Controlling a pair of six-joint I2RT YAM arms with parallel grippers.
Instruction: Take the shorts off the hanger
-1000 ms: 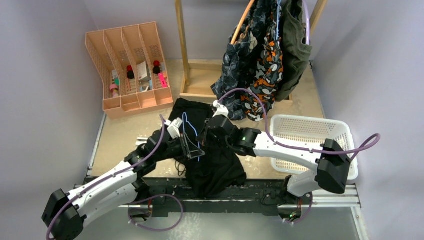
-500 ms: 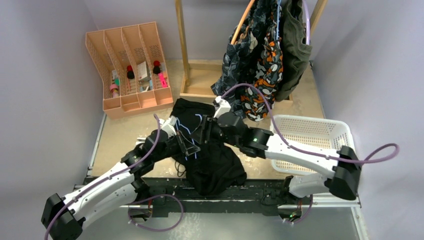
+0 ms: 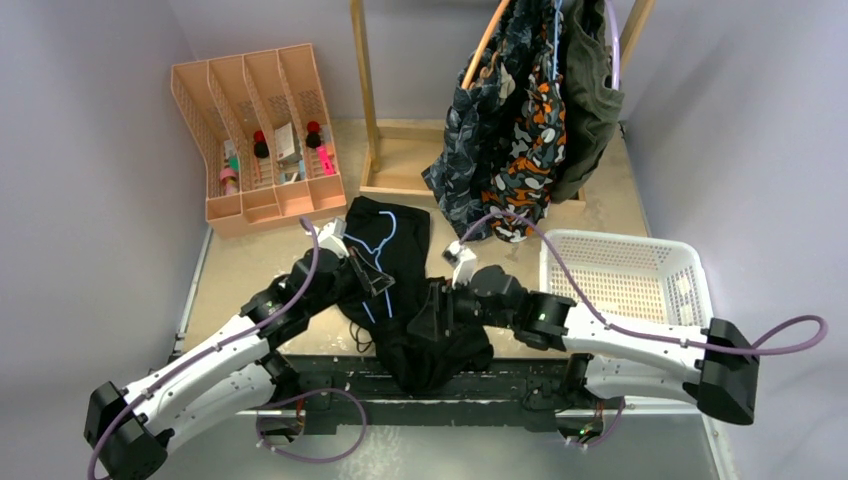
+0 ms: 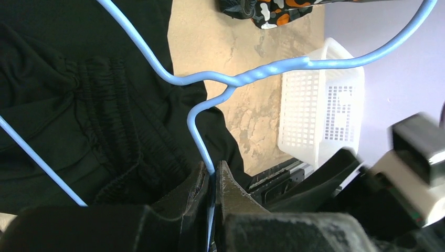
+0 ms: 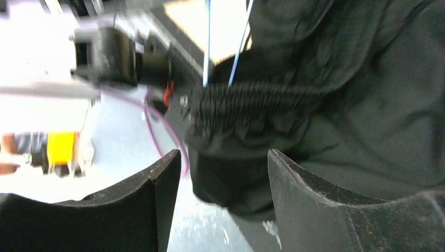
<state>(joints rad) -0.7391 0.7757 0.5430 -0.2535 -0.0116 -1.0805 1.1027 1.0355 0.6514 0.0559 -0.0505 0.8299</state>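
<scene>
We list: left hand (image 4: 211,181) clamped on the hanger (image 4: 273,67); right hand (image 5: 223,184), spread apart, at the waistband (image 5: 252,100) of the black shorts (image 5: 367,115); these lie on the desk (image 3: 250,270).

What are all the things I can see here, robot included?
black shorts: 1, black, lying on the table, hanger inside
hanger: 1, light blue wire, in the black shorts
patterned shorts: 1, blue-grey, hanging on the rack
camouflage shorts: 1, orange, white and black, hanging on the rack
olive shorts: 1, olive green, hanging on the rack
wooden rack: 1, light wood, far side
basket: 1, white, right side
organiser: 1, peach, far left
small items: several, red, pink and white, in the organiser
table: 1, tan
left arm, right arm: white and black, near edge
left pincer: black, shut on the hanger
right pincer: black, open, at the black shorts' waistband
</scene>
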